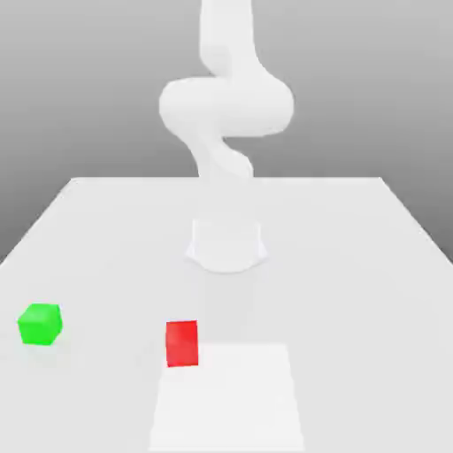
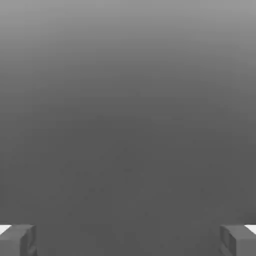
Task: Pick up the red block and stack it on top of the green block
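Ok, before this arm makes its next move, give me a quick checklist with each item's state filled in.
1. Gripper open and empty: ok, its fingers stand wide apart with nothing between them.
2. Red block resting on the table, ready to be picked: ok, nothing lies on top of it.
3. Green block with a free top face for stacking: ok.
4. Blocks apart from each other: ok, a wide gap separates them, green toward the exterior view's left.
5. Gripper lined up over the red block: not ok, the hand view has no red block between the fingers.
6. Red block within the arm's reach: cannot tell.
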